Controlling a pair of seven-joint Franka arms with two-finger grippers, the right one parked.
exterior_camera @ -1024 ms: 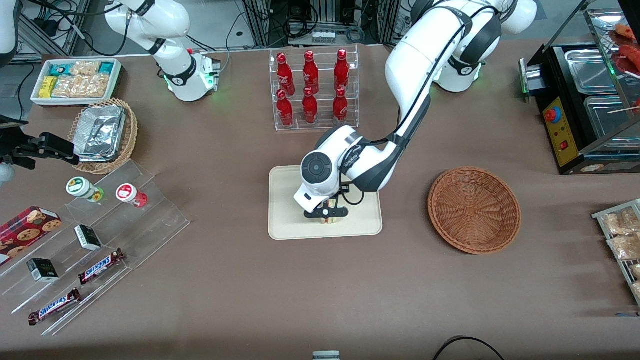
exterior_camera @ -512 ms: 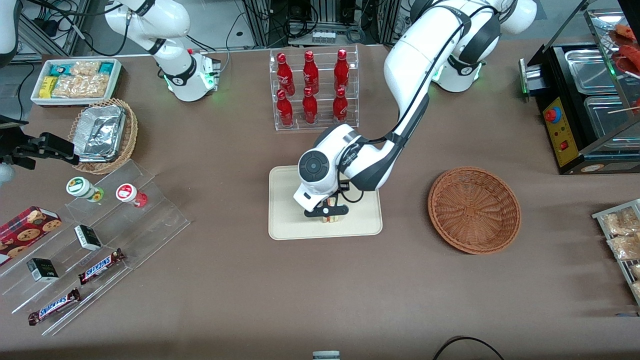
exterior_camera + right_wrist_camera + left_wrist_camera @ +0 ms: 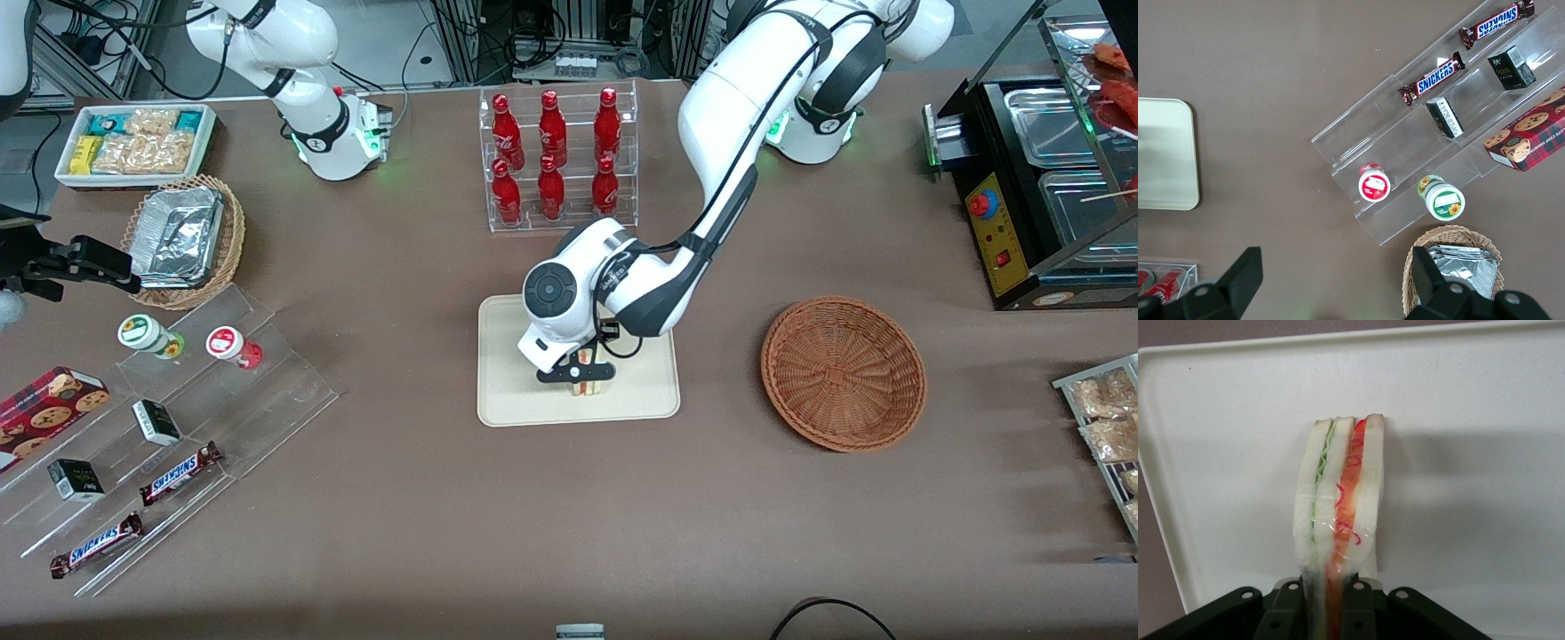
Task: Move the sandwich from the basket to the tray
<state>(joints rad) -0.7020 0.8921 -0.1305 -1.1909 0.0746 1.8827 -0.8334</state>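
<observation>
The sandwich (image 3: 589, 386), a pale wedge with green and red-orange layers, hangs pinched in my left gripper (image 3: 576, 373) over the middle of the cream tray (image 3: 514, 402). In the left wrist view the black fingers (image 3: 1286, 608) press on both bread faces of the sandwich (image 3: 1341, 487), whose cut edge points at the tray (image 3: 1471, 420) close beneath it; I cannot tell whether it touches. My gripper (image 3: 1328, 603) is shut on it. The reddish-brown woven basket (image 3: 843, 373) sits empty beside the tray, toward the working arm's end of the table.
A clear rack of red bottles (image 3: 556, 160) stands farther from the camera than the tray. Toward the parked arm's end are an acrylic stand with snacks (image 3: 178, 400), a tan basket with foil (image 3: 185, 240) and a white snack box (image 3: 133, 142). A black appliance (image 3: 1040, 196) stands at the working arm's end.
My gripper, still holding the sandwich, has shifted slightly farther from the camera and toward the parked arm's end, staying over the tray.
</observation>
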